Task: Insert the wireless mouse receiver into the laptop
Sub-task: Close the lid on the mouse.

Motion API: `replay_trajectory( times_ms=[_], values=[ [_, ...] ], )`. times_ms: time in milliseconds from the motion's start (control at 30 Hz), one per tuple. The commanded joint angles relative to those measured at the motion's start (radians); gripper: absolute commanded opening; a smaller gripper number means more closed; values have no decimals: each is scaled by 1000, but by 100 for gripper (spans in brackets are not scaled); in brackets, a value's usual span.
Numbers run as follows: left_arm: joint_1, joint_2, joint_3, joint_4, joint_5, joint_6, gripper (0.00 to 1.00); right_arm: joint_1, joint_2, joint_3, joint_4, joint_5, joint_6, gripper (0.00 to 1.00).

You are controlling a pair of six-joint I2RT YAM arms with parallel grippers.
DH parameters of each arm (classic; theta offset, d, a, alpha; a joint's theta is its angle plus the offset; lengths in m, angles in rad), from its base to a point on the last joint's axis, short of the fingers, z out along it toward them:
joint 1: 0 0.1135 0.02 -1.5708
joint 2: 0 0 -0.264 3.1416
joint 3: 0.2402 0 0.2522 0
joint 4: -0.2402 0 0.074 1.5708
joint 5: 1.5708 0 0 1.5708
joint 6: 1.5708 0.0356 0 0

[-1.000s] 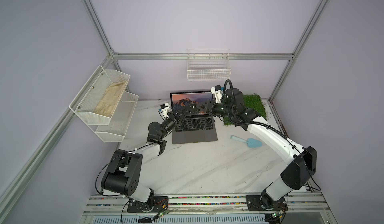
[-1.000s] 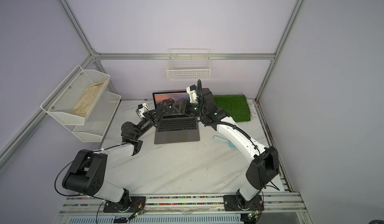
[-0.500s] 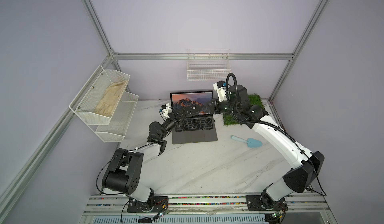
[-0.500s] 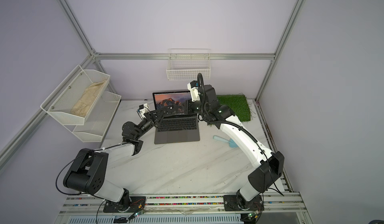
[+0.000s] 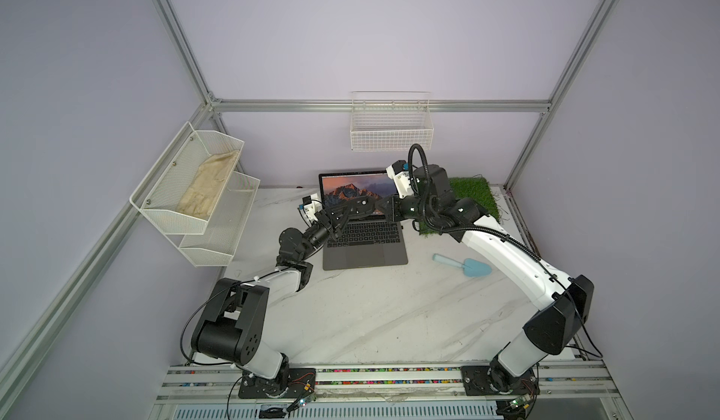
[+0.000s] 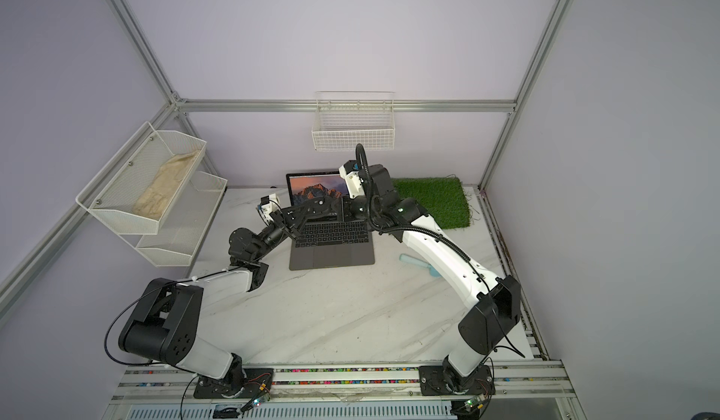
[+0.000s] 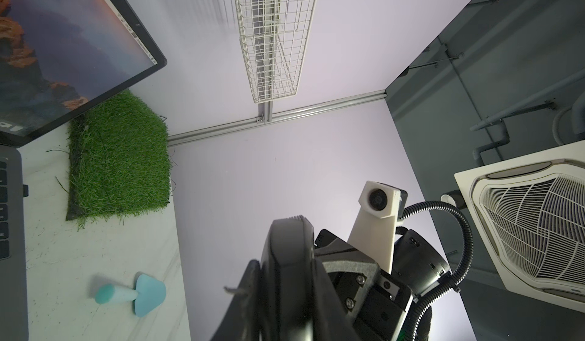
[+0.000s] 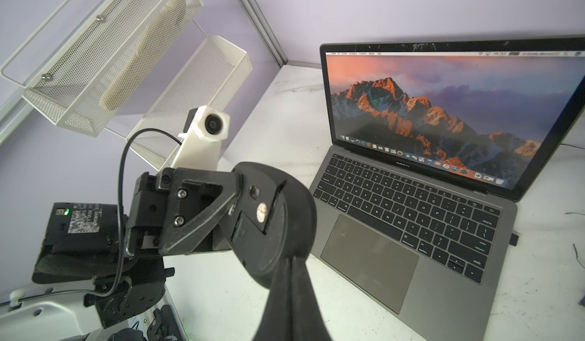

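Grey aluminium, the laptop (image 5: 365,248) stands open on the marble bench (image 5: 370,320) in both top views. Above its keys my left end effector (image 5: 348,214) grips the matte black mouse (image 5: 364,205), with my right end effector (image 5: 378,206) meeting it. Left wrist: a tiny dark stub, the wireless mouse receiver (image 7: 25,191), juts sideways from the laptop's right edge, apparently already seated. Right wrist: my right end effector is clenched, tips at the mouse's rim, grasping nothing I can make out. The stub lies beyond the keyboard, nearer my right arm.
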Motion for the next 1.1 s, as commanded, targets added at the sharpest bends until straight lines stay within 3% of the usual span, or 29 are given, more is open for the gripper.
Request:
replay_trajectory(
  times_ms=[0,467,767,1067],
  values=[
    [-7,-17,-23,58,9,17,0,24,20,29,-13,-1,-18,0],
    [-9,-12,-28,49,3,26,0,42,-7,48,-5,-26,2,0],
    [-9,-3,-18,52,9,24,0,-6,-89,0,-7,154,39,0],
    [-9,-4,-20,50,8,26,0,-3,1,17,-4,63,38,0]
  ],
)
